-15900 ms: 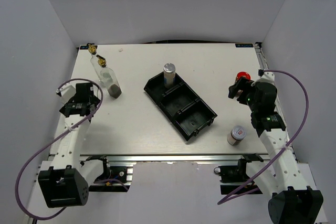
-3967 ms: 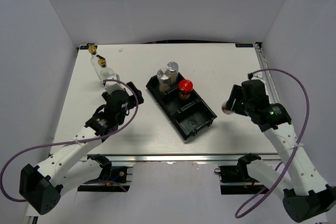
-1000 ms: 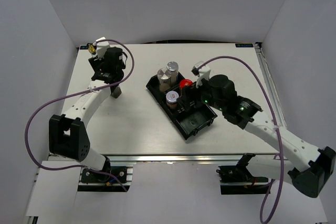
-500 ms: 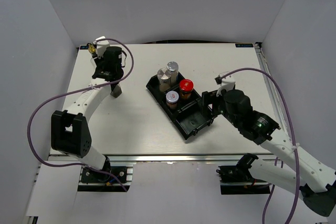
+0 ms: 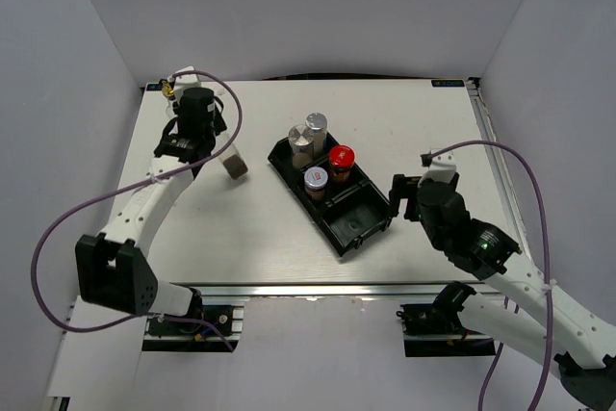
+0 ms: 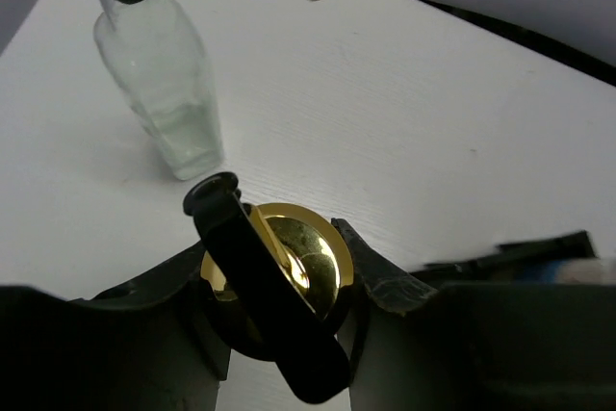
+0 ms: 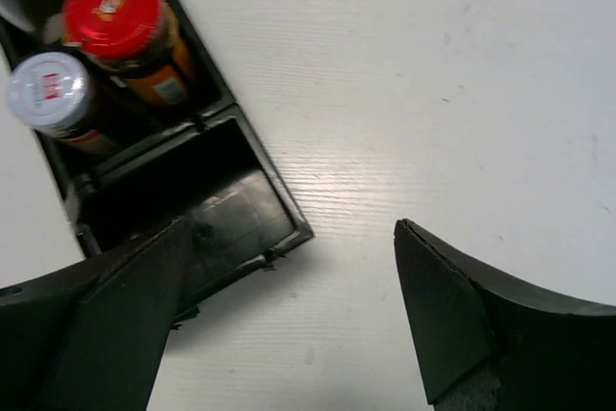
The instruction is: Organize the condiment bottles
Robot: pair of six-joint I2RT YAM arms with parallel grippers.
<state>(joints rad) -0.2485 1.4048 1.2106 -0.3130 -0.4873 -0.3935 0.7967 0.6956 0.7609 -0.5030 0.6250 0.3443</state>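
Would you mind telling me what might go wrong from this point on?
1. The left tool holds the bottle only by its gold spout, and it looks tilted; it may swing or slip out.
2. The tray already holds four jars toward its far end; lowering the tall bottle in could knock them.
3. The right tool hangs open near the tray's end and might nudge it.

This looks like a robotics lab test cell rather than a kitchen. A white table (image 5: 423, 122) is boxed in by plain grey walls (image 5: 308, 7) at 9, 12 and 3 o'clock, possibly just panels. Along the 6 o'clock edge runs a bare aluminium rail (image 5: 308, 290). Bolted there are the left arm (image 5: 144, 204) and right arm (image 5: 534, 286), each trailing a loose purple cable (image 5: 35, 271). The only household things are condiment bottles (image 5: 340, 156) and a black tray (image 5: 361, 223) mid-table.
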